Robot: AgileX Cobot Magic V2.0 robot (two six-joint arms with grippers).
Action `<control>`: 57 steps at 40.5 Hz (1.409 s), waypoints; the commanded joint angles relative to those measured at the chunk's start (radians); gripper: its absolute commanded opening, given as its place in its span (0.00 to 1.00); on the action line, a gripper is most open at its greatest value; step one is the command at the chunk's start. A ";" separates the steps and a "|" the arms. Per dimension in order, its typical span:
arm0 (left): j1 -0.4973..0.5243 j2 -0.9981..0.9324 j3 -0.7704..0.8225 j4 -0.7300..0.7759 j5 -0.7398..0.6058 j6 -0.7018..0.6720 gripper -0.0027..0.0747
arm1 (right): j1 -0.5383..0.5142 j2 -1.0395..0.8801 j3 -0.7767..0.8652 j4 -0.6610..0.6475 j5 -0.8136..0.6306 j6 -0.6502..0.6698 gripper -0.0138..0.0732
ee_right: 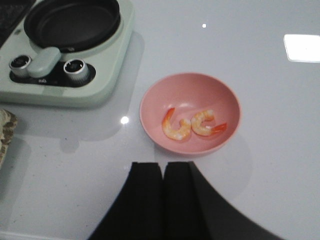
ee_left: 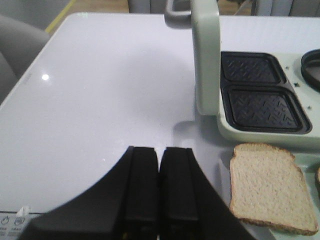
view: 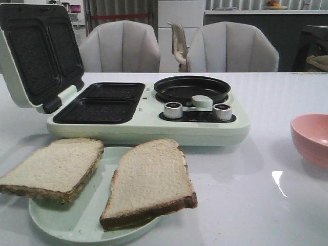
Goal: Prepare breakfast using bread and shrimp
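Where chairs (view: 123,48) line it, white table (view: 246,195) w/ glare.

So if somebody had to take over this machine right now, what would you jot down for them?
Left pincer: shut, empty, above bare table.
Right pincer: shut, empty, near the pink bowl.
Bread: two slices on the green plate, in front of the breakfast maker.
Shrimp: two, in the bowl.
Done: lid open.
Left: everything; grill plates and round pan hold no food.
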 commanded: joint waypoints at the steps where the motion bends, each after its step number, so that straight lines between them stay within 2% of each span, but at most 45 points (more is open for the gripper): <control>1: -0.009 0.031 -0.032 -0.012 -0.062 -0.003 0.16 | -0.005 0.051 -0.036 -0.010 -0.051 -0.007 0.21; 10: -0.009 0.043 -0.032 -0.013 -0.071 -0.003 0.16 | -0.005 0.110 -0.036 -0.010 -0.048 -0.007 0.22; 12: -0.009 0.043 -0.032 -0.013 -0.066 -0.003 0.17 | -0.005 0.115 -0.036 -0.012 -0.048 -0.007 0.26; 15: -0.009 0.043 -0.032 -0.013 -0.066 -0.003 0.20 | -0.005 0.116 -0.036 -0.016 -0.050 -0.007 0.39; 17: -0.009 0.043 -0.032 -0.011 -0.066 -0.003 0.27 | -0.005 0.116 -0.036 -0.017 -0.050 -0.007 0.49; 21: -0.009 0.043 -0.032 0.000 -0.068 -0.003 0.54 | -0.005 0.116 -0.036 -0.017 -0.050 -0.007 0.69; 24: -0.009 0.043 -0.032 0.000 -0.069 -0.003 0.75 | -0.005 0.116 -0.036 -0.017 -0.050 -0.007 0.75; 26: -0.009 0.043 -0.032 0.000 -0.069 0.002 0.81 | -0.005 0.116 -0.036 -0.017 -0.050 -0.007 0.74; 29: -0.009 0.048 -0.032 0.000 -0.069 0.025 0.82 | -0.005 0.116 -0.036 -0.017 -0.049 -0.007 0.74; 36: -0.017 0.107 -0.032 -0.040 -0.054 0.187 0.81 | -0.005 0.116 -0.036 -0.017 -0.049 -0.007 0.74; 43: -0.138 0.171 -0.032 -0.085 -0.052 0.422 0.81 | -0.005 0.116 -0.036 -0.017 -0.049 -0.007 0.74; 46: -0.212 0.189 -0.022 -0.028 -0.047 0.469 0.81 | -0.005 0.116 -0.036 -0.017 -0.049 -0.007 0.74; 52: -0.376 0.225 0.060 0.149 -0.071 0.472 0.81 | -0.005 0.116 -0.036 -0.017 -0.049 -0.007 0.74; 57: -0.524 0.251 0.143 0.305 -0.133 0.418 0.81 | -0.005 0.116 -0.036 -0.017 -0.049 -0.007 0.74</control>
